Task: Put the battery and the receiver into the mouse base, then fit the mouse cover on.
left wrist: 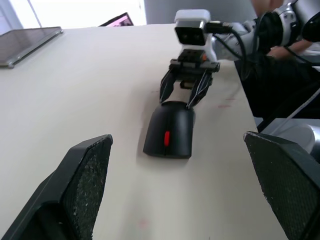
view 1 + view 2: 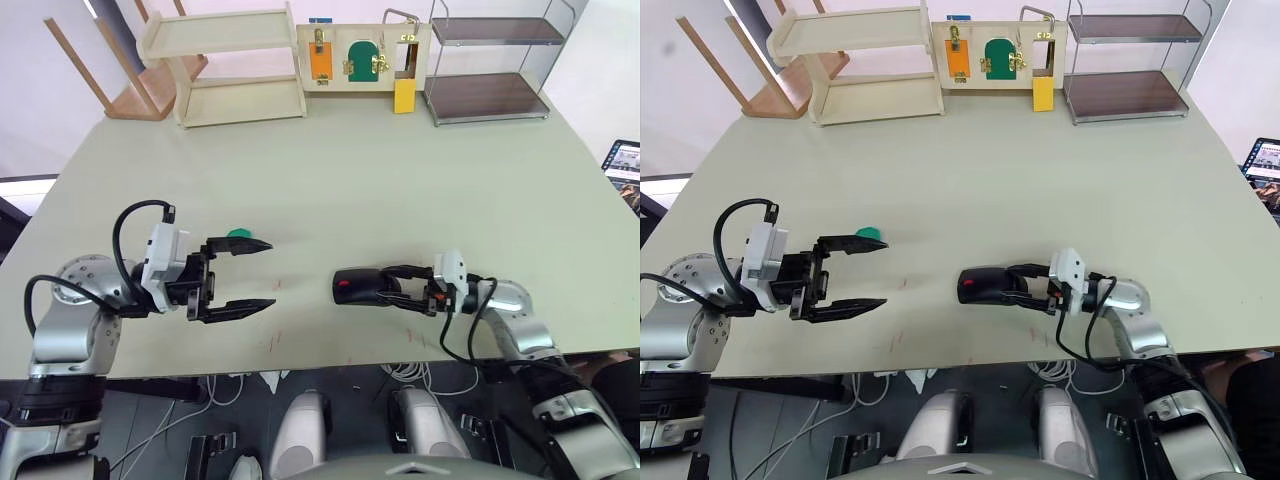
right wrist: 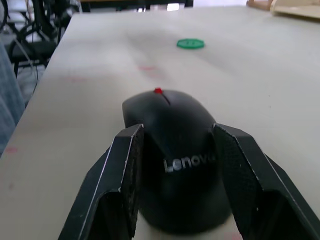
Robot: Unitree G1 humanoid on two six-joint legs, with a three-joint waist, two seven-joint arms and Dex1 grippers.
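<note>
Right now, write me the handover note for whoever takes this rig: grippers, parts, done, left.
Left gripper: open, empty, hovering over the table near the flat round green disc.
Right gripper: fingers on either side of the rear of the black oval Lenovo mouse with a red wheel; whether they press on it cannot be told.
The mouse lies on the pale table near the front edge, with its smooth black cover on top.
Done: cover appears fitted. Battery and receiver would be inside; cannot be confirmed.
Left: probably only let go and pull the right arm back.
</note>
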